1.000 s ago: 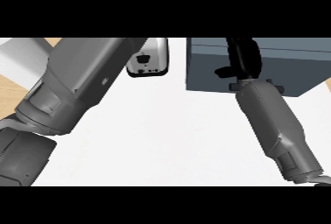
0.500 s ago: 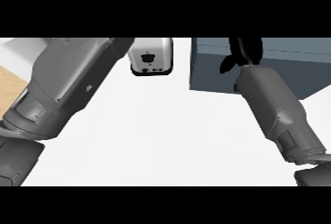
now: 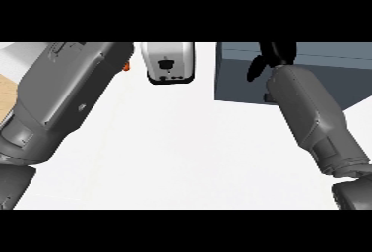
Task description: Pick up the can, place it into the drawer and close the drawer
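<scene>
Head view: right hand farther up.

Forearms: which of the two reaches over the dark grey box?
The right forearm; its black hand lies over the box. The left forearm stays beside the toaster.

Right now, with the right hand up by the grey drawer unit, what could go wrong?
1. The right hand is partly cut off over the drawer unit; no can shows, so whether it was placed can't be checked.
2. The left forearm runs close beside the toaster and might bump it.
</scene>
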